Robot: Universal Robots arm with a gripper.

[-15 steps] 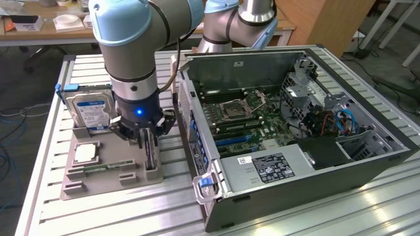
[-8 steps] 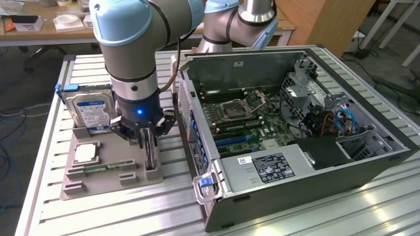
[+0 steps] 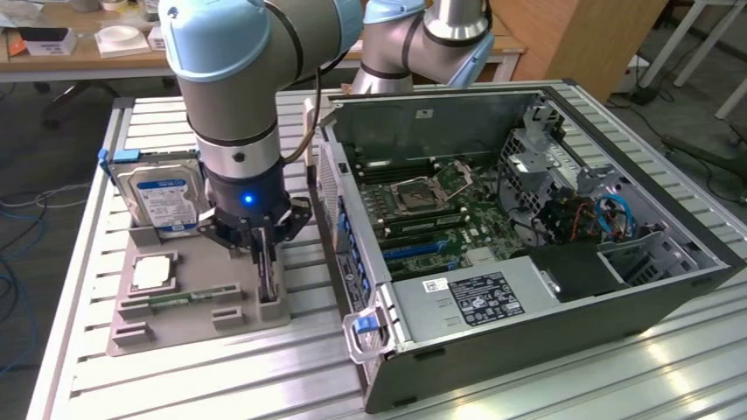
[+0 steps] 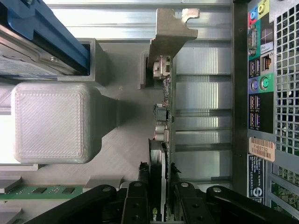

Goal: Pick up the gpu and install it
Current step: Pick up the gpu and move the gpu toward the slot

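Exterior view: the gripper [image 3: 261, 252] straddles the gpu [image 3: 271, 284], which stands upright in a slot at the edge of the grey holder [image 3: 175, 331] nearest the open computer case [image 3: 561, 337]. A hard drive [image 3: 164, 197] stands in the same holder.

Wrist view: the fingers [image 4: 139, 200] are narrowed onto both faces of the gpu [image 4: 168, 107].
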